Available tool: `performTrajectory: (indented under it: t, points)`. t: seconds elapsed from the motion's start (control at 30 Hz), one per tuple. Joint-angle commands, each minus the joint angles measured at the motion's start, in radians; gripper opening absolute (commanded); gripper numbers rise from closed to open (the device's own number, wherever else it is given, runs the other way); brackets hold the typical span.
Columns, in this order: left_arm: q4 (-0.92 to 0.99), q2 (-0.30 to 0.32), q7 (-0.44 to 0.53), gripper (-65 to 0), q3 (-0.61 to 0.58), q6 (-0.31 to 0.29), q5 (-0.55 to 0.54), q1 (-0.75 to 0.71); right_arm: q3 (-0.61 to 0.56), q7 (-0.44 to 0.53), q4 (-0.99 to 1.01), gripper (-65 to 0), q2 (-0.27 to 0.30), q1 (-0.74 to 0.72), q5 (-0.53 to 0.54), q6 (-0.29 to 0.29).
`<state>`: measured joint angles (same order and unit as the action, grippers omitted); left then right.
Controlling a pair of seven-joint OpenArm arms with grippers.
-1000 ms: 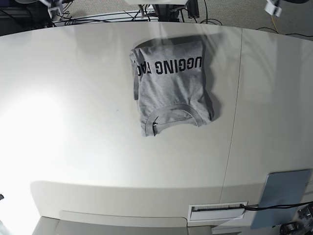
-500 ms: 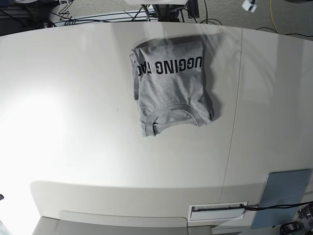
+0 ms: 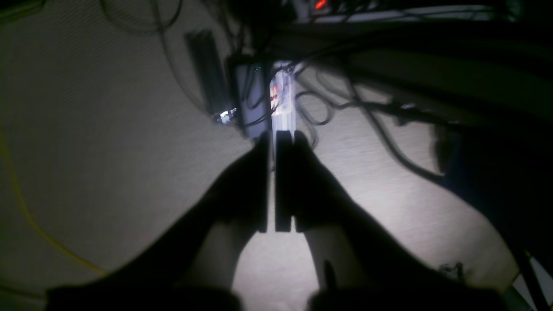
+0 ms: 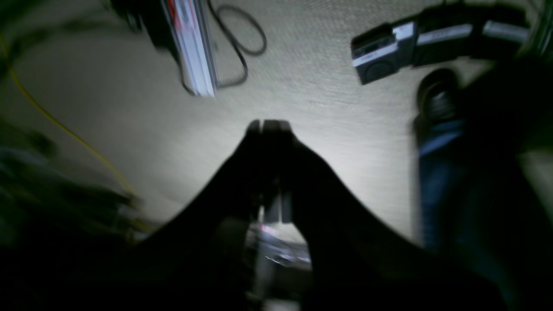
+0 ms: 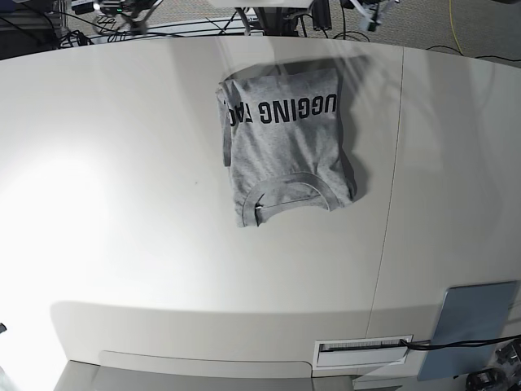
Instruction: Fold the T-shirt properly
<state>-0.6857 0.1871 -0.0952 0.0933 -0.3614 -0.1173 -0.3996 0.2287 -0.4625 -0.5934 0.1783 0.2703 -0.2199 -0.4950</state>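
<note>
One table [image 5: 122, 204], white and wide, fills the base view; a seam runs down it at 3 o'clock. Floor with cables shows beyond its far edge at 12 o'clock. A grey-blue panel [image 5: 470, 326] lies at 5 o'clock.

The T-shirt [image 5: 285, 147] lies just above centre, toward 12 o'clock, as a compact rectangle, lettering up, collar toward 6 o'clock. Folding appears complete; nothing obvious remains beyond perhaps squaring the edges.

The left gripper [image 3: 275, 142] is clenched on nothing, only a thin slit between the jaws, over floor. The right gripper [image 4: 268, 126], blurred, also appears clenched and empty, well apart from the T-shirt.
</note>
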Motion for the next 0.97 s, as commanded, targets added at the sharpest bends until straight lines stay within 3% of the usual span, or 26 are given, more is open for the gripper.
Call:
performTrajectory:
  t: [0.0, 0.13, 0.27, 0.37, 0.63, 0.83, 0.93]
  points:
    - [0.009, -0.002, 0.007, -61.1, 0.001, 0.007, 0.002, -0.001, -0.038, 0.009, 0.002, -65.0, 0.014, 0.003, -0.02, 0.019]
    - [0.053, -0.013, 0.008, -61.0, 0.001, 0.029, 0.01, 0.013, -0.187, 0.046, 0.006, -65.0, 0.015, 0.011, -0.019, 0.15]
    - [0.065, -0.013, 0.008, -61.0, 0.002, 0.029, 0.01, 0.015, -0.264, 0.121, 0.006, -65.0, 0.014, 0.021, 0.013, 0.191]
    - [0.065, -0.013, 0.015, -61.0, 0.002, 0.029, 0.01, 0.015, -0.269, 0.125, 0.006, -65.0, 0.009, 0.021, 0.049, 0.219]
    - [0.065, -0.013, 0.019, -61.1, 0.002, 0.033, 0.01, 0.02, -0.264, 0.126, 0.006, -65.0, 0.007, 0.021, 0.089, 0.226]
    - [0.065, -0.013, 0.045, -61.1, 0.002, 0.097, 0.009, 0.02, -0.264, 0.131, 0.006, -65.0, 0.007, 0.029, 0.089, 0.226]
    - [0.065, -0.013, 0.045, -61.1, 0.002, 0.1, 0.009, 0.021, -0.264, 0.134, 0.006, -65.0, 0.007, 0.029, 0.089, 0.226]
